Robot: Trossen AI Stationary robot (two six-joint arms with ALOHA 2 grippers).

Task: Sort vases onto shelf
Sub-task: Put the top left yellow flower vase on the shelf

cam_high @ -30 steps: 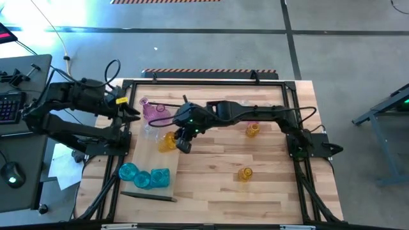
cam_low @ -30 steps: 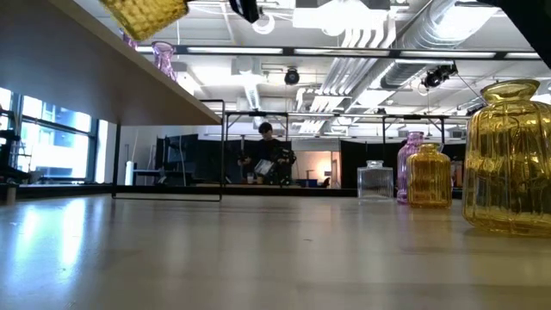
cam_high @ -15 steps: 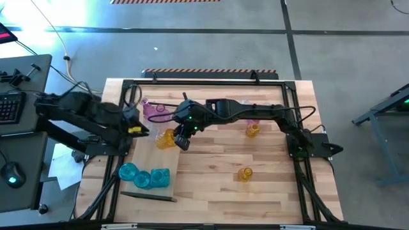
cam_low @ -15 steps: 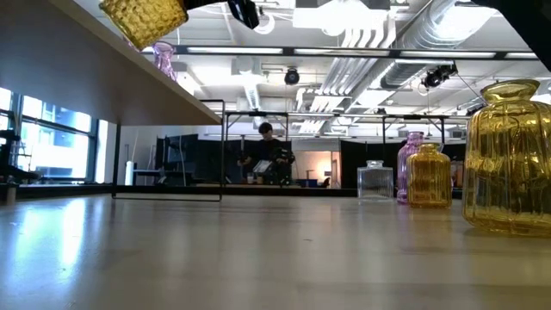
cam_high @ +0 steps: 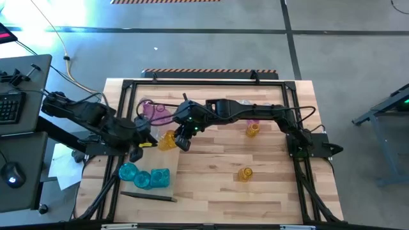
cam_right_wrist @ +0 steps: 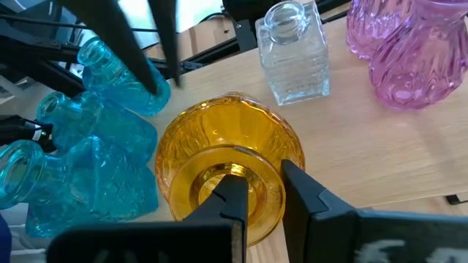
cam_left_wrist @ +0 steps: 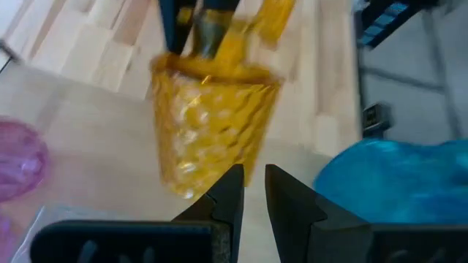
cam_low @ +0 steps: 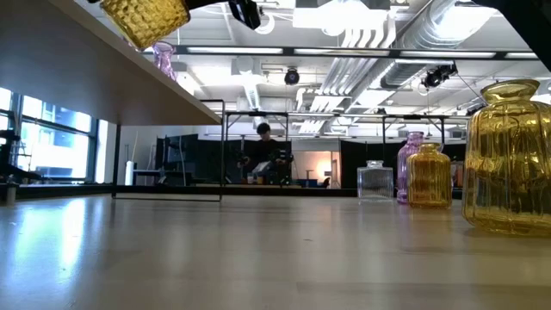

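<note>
A textured amber-yellow vase hangs over the shelf, the pale board on the table's left part, with my right gripper shut on it. My left gripper stands just left of this vase, a narrow gap between its fingers and nothing in it; in its wrist view the yellow vase is right ahead of the gripper. Pink vases and teal vases stand on the shelf by their bases. My right gripper holds the yellow vase by its mouth rim, seemingly with one finger inside the mouth and the other outside. The fingers slant down from the table's right. The vase hangs tilted below them, over the shelf; whether its base touches I cannot tell.
A clear bottle and the pink vases stand beyond the held vase, the teal ones close beside it. Two amber vases stand on the table's right part. A dark rail ends the shelf near the front.
My left gripper has swung from the shelf's far left corner toward the table's near edge and rightward, coming down beside the yellow vase. My right gripper has kept the vase in place over the shelf.
</note>
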